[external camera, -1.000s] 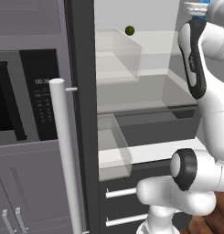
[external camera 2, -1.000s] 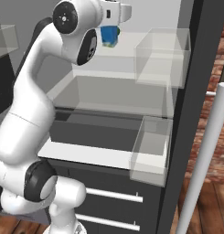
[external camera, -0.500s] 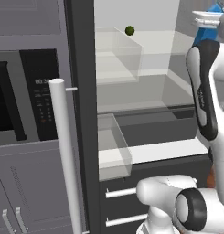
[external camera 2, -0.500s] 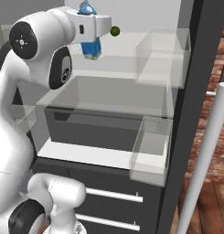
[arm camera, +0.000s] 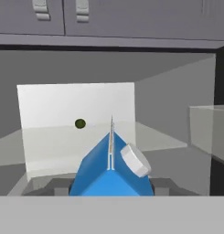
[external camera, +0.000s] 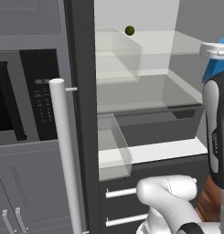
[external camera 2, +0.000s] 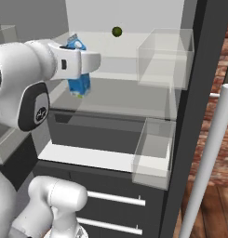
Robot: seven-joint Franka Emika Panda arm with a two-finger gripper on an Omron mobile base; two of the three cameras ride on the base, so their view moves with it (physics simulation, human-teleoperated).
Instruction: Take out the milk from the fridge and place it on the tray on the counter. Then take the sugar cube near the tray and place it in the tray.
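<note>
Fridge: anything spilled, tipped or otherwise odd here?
Nothing stands out. The fridge door is open, the gripper holds the milk upright and clear of the shelves, and a small green ball sits on the top shelf.

Open fridge (external camera 2: 199, 69), translucent glass shelves, small dark-green ball (external camera 2: 117, 31) resting on the upper shelf

Bright-blue milk (external camera 2: 79, 83) with white cap, dark-green ball (external camera 2: 117, 31), dark-grey fridge (external camera: 81, 91)

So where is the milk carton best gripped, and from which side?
Across the flat side walls of the milk, below its gabled top, coming level from the front, as the hand grips it now. The body is straight-sided, while the ridge and round white cap leave sloped, uneven faces up top.
</note>
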